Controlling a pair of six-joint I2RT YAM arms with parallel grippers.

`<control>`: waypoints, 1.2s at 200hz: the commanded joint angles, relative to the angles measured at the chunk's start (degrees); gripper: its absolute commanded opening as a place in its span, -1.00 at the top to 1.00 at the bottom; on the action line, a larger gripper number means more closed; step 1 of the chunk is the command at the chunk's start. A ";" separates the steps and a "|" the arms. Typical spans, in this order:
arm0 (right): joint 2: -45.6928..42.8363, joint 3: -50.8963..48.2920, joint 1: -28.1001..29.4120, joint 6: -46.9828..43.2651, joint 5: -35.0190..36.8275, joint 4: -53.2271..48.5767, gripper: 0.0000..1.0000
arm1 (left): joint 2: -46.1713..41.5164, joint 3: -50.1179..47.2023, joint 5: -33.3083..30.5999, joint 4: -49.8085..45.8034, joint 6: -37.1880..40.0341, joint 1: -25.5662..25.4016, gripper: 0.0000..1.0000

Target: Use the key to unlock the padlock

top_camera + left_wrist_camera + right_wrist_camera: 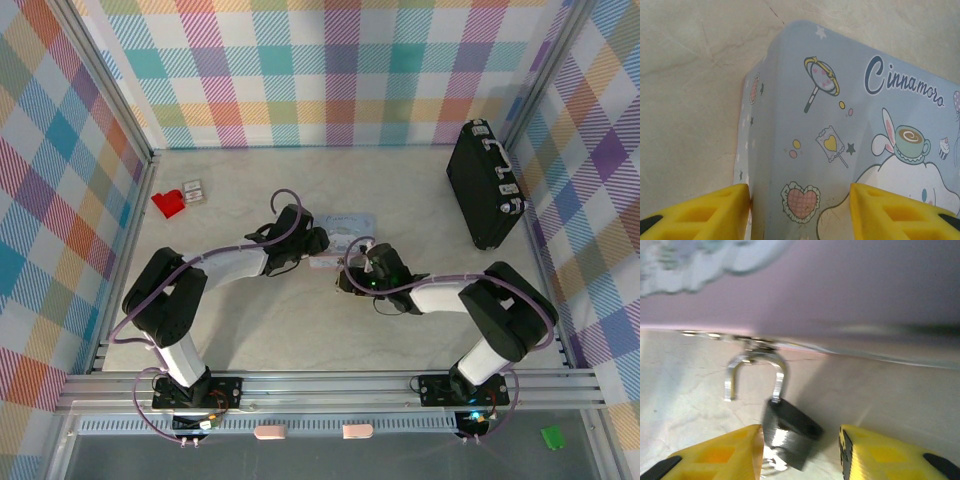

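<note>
Straddling dark blocky padlock (790, 432), right gripper (800, 435) apart; left gripper (799, 192) apart over smooth tin (785, 120).

The top view is bright, evenly lit and sharp, with only soft shadows under the arms on the table (290, 340). The left wrist view is clear, and the print on the tin (840, 125) is in focus. The right wrist view is blurred, most in its upper part. There the padlock (790, 432) looks soft, with glare at its lower left.
</note>
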 commanded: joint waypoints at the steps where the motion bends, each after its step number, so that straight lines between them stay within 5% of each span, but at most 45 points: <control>1: 0.84 0.14 0.97 1.35 0.73 5.19 0.11 | -0.06 -2.53 -1.59 -3.47 -1.90 0.17 -0.05; 96: 8.68 4.01 1.23 3.28 0.69 3.64 0.09 | -1.42 -4.11 -0.18 -1.67 -3.69 0.08 0.00; 185: 7.15 4.87 2.07 3.40 4.34 -0.17 0.66 | -2.90 -5.59 -2.22 -1.89 -4.95 -0.36 0.01; 240: 1.92 0.69 1.00 7.12 4.21 3.02 0.83 | -3.53 -5.76 -4.26 -2.96 -5.83 -0.35 0.02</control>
